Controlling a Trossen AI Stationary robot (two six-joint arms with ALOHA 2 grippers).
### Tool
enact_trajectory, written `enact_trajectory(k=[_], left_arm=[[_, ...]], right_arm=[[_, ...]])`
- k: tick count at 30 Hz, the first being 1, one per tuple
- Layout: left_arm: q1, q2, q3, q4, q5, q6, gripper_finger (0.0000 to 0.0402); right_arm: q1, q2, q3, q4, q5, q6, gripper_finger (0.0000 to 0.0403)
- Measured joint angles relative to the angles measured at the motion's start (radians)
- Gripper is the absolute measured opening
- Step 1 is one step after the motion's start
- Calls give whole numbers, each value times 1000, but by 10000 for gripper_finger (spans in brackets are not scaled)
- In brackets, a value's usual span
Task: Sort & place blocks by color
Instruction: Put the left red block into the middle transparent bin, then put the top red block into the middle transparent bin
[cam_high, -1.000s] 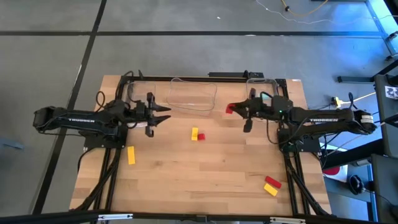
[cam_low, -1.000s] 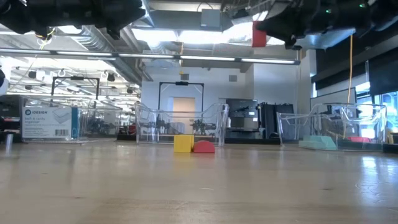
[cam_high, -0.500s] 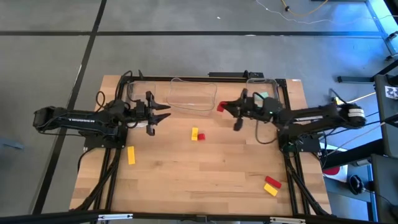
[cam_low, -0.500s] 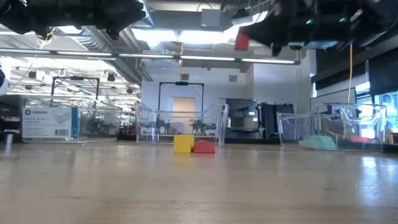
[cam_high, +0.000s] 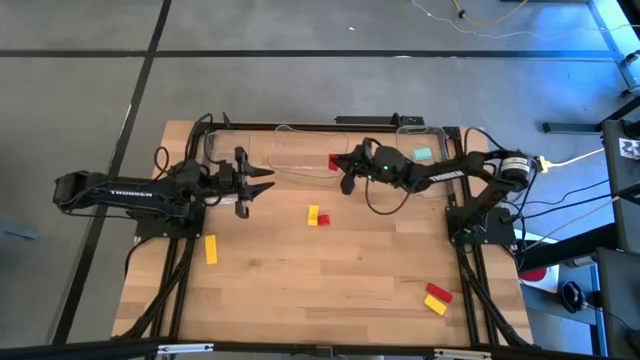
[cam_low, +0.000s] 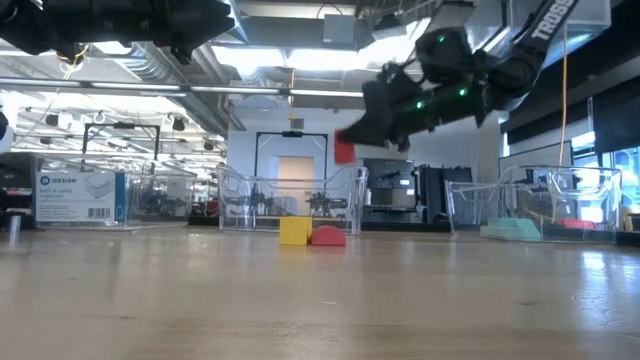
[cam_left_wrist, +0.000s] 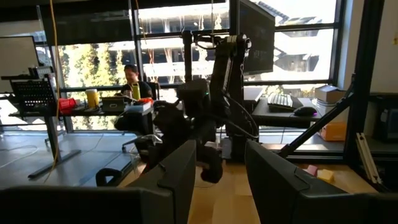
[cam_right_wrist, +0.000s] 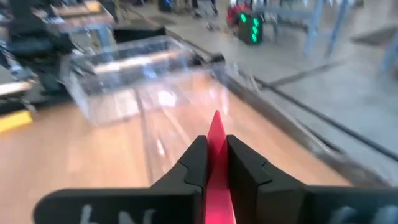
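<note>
The right gripper (cam_high: 340, 166) is clamped narrow on a red block (cam_high: 334, 161), held up in the air just above centre of the high view, right at the near-right edge of the middle clear bin (cam_high: 300, 148). In the low view that block (cam_low: 344, 151) hangs well clear of the table, upper middle of the frame. The right wrist view shows the red piece (cam_right_wrist: 216, 163) pinched edge-on between the two dark fingers (cam_right_wrist: 193, 163).

Over at left of centre, the left gripper (cam_high: 262, 186) hovers beside the left bin (cam_high: 214, 143), jaws parted with nothing between them.

On the table (cam_high: 330, 270): a yellow block (cam_high: 313, 213) touching a red one (cam_high: 323, 219) at centre, a lone yellow block (cam_high: 211, 249) lower left, and a red (cam_high: 438, 293) and yellow (cam_high: 434, 305) pair lower right. A teal block (cam_high: 424, 154) lies in the right bin (cam_high: 424, 147).
</note>
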Motion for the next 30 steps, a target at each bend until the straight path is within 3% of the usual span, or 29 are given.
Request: enact_trajectory(k=[8, 15, 21, 26, 30], left_arm=[[-3, 0, 0, -3, 0, -14, 131], [-3, 0, 0, -3, -23, -14, 131], [-3, 0, 0, -2, -25, -14, 131], [-3, 0, 0, -3, -25, -16, 131], [-3, 0, 0, -3, -25, -16, 131]], right_arm=[[-10, 8, 3, -39, 0, 26, 37], [-10, 8, 3, -47, 0, 28, 103], [-10, 6, 3, -33, -8, 29, 121], [12, -61, 3, -56, -241, 111, 123], [95, -88, 4, -167, -437, 126, 123]])
